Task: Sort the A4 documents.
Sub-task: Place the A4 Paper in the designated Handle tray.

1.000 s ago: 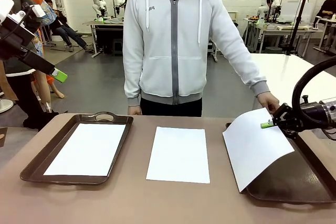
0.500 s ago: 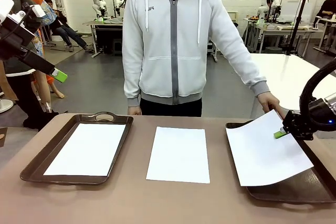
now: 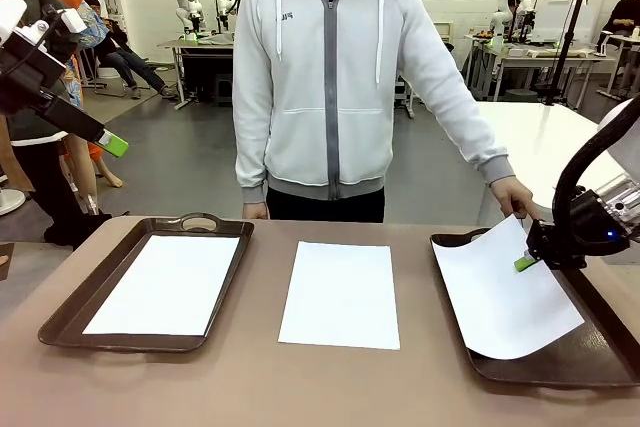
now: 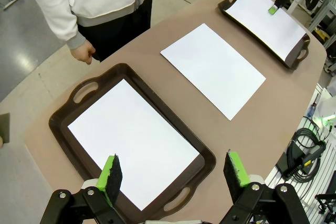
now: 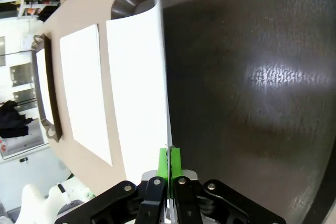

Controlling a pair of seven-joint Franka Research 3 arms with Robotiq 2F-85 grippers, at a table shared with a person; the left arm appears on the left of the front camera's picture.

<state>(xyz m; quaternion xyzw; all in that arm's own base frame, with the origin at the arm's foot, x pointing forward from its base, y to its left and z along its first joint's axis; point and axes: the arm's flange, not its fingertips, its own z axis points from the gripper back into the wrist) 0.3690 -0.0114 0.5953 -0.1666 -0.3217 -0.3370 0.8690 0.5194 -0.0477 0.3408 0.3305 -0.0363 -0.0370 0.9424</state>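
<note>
The right pincer (image 3: 524, 263) pinches one A4 sheet (image 3: 505, 292) by its edge, tilted over the right tray (image 3: 600, 342) on the tabletop (image 3: 250, 377), while the left pincer (image 4: 173, 161) hangs spread above another sheet (image 4: 131, 135) in the left tray (image 4: 59, 129).

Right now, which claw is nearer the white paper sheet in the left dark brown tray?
Left. The left claw hangs open above that white paper sheet; the right claw is far off, shut on another white sheet over the right brown tray.
</note>
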